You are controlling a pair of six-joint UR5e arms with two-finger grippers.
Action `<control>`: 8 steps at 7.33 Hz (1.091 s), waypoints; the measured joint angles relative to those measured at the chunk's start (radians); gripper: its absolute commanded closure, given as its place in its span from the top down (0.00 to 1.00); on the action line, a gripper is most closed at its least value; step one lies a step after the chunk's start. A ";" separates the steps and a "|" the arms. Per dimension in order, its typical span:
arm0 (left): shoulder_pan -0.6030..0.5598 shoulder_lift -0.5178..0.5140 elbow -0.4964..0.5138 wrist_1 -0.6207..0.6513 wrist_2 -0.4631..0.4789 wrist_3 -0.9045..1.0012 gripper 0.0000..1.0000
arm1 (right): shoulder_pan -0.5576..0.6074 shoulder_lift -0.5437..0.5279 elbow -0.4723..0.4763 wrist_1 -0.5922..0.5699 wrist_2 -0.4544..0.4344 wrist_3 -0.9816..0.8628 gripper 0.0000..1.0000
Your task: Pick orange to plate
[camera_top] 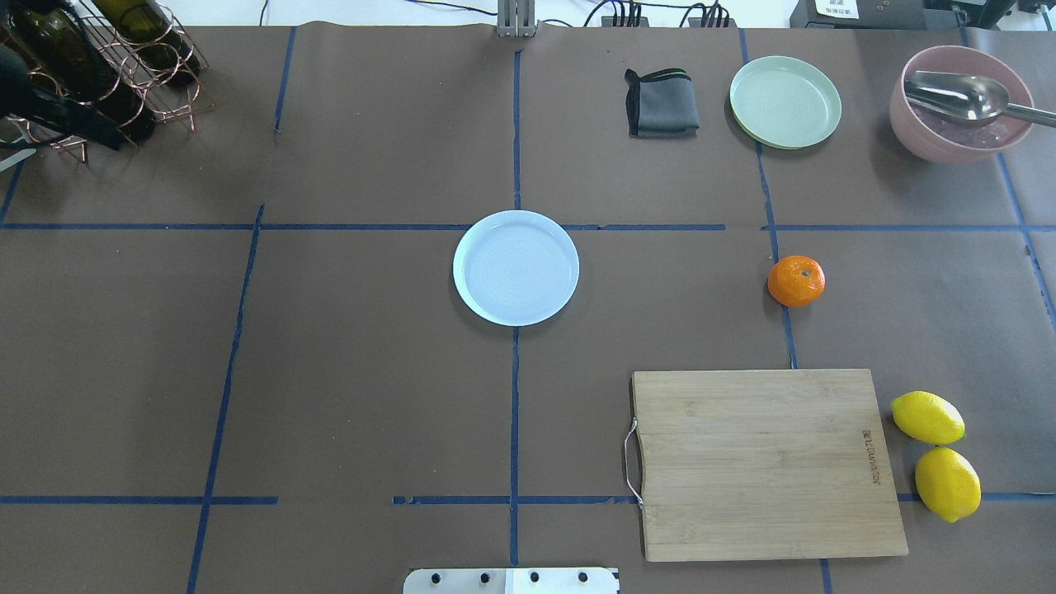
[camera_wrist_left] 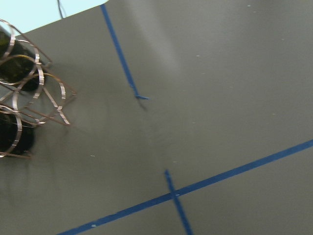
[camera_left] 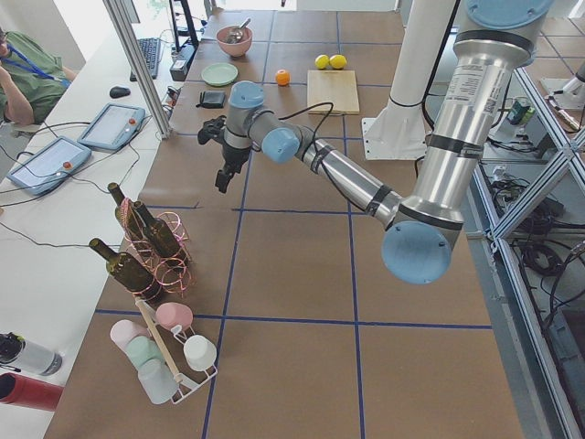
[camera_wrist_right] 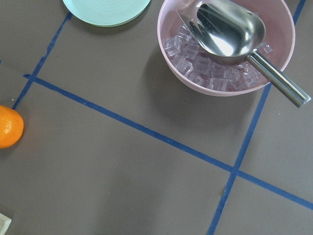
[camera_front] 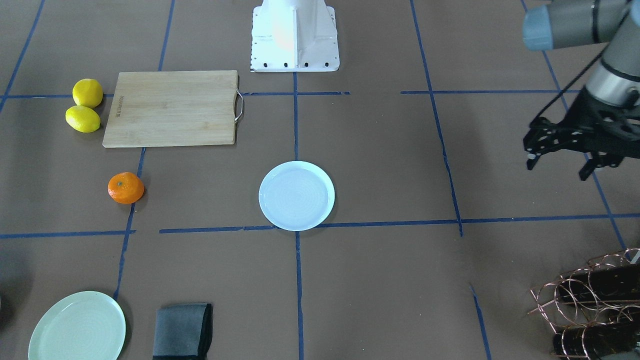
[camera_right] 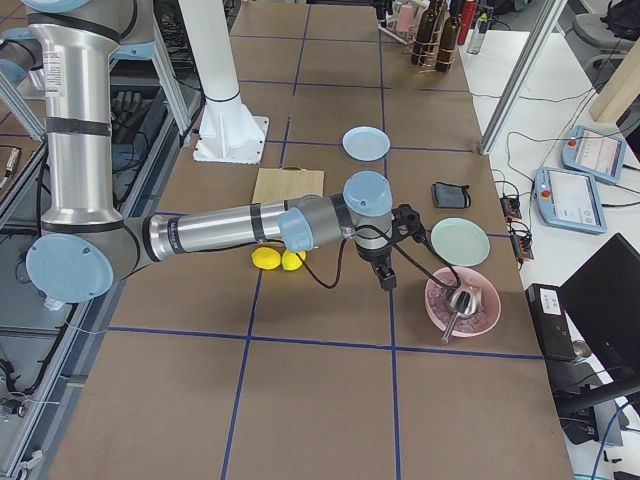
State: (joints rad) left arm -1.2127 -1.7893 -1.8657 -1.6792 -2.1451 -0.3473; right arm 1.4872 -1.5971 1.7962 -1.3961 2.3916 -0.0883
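The orange [camera_top: 796, 281] sits alone on the brown table, on a blue tape line right of centre, just beyond the wooden board; it also shows at the left edge of the right wrist view [camera_wrist_right: 7, 126]. The empty pale bluish-white plate [camera_top: 516, 267] lies at the table's middle [camera_front: 296, 195]. My left gripper [camera_front: 557, 170] hovers open and empty far off on the left side, near the wine rack. My right gripper [camera_right: 385, 275] shows only in the exterior right view, above the table between the orange and the pink bowl; it is open and empty.
A wooden cutting board [camera_top: 767, 462] lies near the robot, with two lemons [camera_top: 927, 417] beside it. A pale green plate [camera_top: 785, 101], a folded grey cloth [camera_top: 662, 103] and a pink bowl [camera_top: 957, 115] with ice and a metal scoop stand at the far right. A wine rack [camera_top: 107, 66] fills the far left.
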 measured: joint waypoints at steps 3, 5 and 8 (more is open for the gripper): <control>-0.253 0.127 0.098 0.123 -0.118 0.313 1.00 | -0.013 0.020 0.002 0.000 0.001 0.018 1.00; -0.378 0.256 0.108 0.141 -0.133 0.471 1.00 | -0.047 0.045 0.013 -0.001 -0.001 0.072 1.00; -0.409 0.318 0.124 0.148 -0.147 0.494 1.00 | -0.188 0.128 0.036 -0.002 -0.038 0.278 1.00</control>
State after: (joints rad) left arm -1.6216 -1.4717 -1.7421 -1.5309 -2.2918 0.1467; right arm 1.2989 -1.4691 1.8319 -1.3979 2.3537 0.1893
